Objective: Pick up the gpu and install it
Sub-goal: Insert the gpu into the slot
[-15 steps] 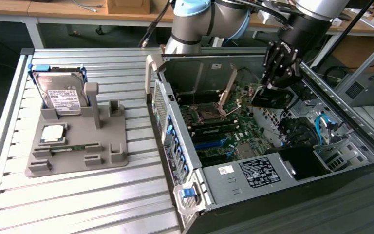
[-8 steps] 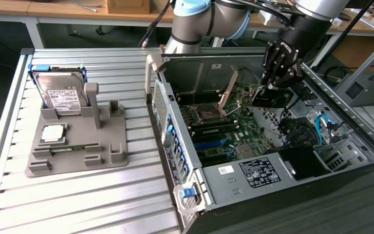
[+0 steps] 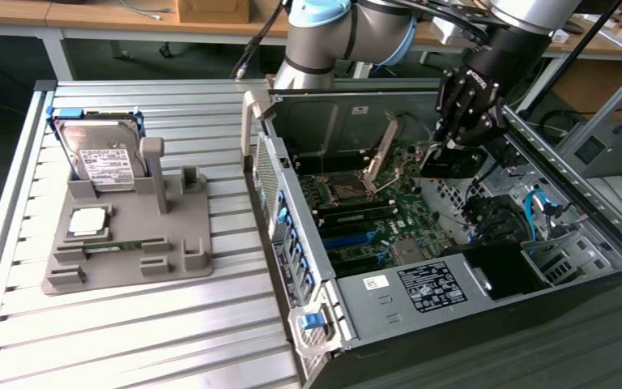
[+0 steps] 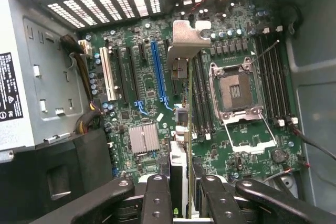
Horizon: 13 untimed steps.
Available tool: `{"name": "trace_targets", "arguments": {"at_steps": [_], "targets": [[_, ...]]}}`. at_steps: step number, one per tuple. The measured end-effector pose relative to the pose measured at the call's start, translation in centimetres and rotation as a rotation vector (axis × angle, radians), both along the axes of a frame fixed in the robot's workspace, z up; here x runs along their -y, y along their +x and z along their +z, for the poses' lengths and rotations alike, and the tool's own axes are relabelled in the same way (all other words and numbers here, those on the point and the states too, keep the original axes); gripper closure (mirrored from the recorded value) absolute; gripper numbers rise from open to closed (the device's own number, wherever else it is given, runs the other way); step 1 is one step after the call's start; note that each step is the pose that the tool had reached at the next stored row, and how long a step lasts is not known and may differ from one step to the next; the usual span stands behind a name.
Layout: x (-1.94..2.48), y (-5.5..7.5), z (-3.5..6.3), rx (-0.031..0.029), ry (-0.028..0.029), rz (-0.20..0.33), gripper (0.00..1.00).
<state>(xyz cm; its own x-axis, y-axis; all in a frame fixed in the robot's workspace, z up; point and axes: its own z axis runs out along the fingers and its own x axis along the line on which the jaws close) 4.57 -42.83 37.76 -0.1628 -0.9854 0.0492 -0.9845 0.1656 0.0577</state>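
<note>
- Step in hand: carrying to install; the gripper [image 4: 182, 195] pinches the gpu [image 4: 180, 72] by its edge, fingers [image 4: 157, 192] pressed on both faces
- The gpu hangs edge-on inside the open PC case [image 3: 289, 203], above the motherboard [image 3: 365, 219], silver end bracket [image 4: 185, 38] towards the case's slotted rear wall
- It is not seated, and sits just beside the long blue expansion slot [image 4: 157, 74]
- Judged need: card edge parallel to and squarely over its slot, bracket meeting the rear opening, then a straight, even press
</note>
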Motion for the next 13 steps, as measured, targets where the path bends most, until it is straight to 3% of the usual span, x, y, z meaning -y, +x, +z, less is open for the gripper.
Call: {"name": "trace_targets", "arguments": {"at_steps": [13], "targets": [[0.00,0.00,0.00,0.0000,0.0001,0.070,0.73]]}}
